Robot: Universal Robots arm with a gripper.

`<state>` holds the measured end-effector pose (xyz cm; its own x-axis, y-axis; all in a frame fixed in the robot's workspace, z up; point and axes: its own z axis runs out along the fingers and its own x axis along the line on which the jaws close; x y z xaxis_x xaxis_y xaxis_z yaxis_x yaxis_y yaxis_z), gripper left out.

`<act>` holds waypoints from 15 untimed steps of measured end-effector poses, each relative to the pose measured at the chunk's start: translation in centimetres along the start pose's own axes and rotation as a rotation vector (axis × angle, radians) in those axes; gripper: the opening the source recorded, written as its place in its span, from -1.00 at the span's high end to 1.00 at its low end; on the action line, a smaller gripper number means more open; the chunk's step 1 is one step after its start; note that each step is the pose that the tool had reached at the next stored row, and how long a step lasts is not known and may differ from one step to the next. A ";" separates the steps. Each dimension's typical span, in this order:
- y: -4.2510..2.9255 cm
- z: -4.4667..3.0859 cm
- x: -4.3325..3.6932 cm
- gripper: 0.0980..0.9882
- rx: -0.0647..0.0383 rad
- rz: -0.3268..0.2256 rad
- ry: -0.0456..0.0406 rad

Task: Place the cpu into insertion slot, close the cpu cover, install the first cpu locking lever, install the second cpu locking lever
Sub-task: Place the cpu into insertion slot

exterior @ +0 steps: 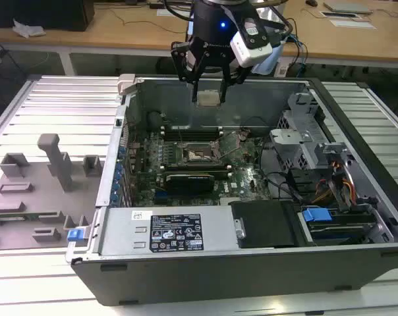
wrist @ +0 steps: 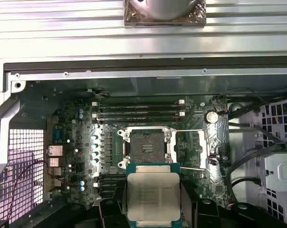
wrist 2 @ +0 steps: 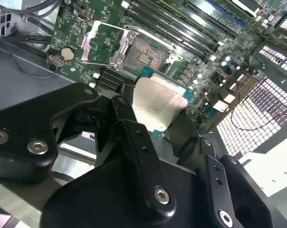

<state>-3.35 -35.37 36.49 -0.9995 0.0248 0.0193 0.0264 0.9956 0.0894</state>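
Note:
My gripper [exterior: 208,92] hangs over the far half of the open computer case, shut on the cpu [exterior: 208,99], a flat silvery square chip held level by two opposite edges. In both wrist views the cpu [wrist: 153,194] [wrist 2: 157,102] sits between the black fingers [wrist: 109,211]. The insertion slot [exterior: 198,154] [wrist: 146,144] [wrist 2: 146,53] lies bare on the green board, below the chip and a little off to one side. Beside the slot the cpu cover [wrist: 195,148] [wrist 2: 101,42] is swung open.
Long black memory slots [exterior: 194,131] run beyond the socket and a black graphics card [exterior: 189,179] lies in front of it. A drive cage with cables [exterior: 304,145] fills the exterior view's right. A grey metal box [exterior: 166,230] spans the case front. A grey fixture tray [exterior: 34,191] sits outside the case.

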 end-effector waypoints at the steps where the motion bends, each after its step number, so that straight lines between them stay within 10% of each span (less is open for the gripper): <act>1: 0.00 0.00 0.00 0.00 0.000 0.000 0.0000; 15: -0.02 2.61 0.08 0.00 0.000 -0.005 0.0004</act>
<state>-3.48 -35.16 33.89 -0.9996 0.0200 0.0193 0.0216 0.9958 0.0891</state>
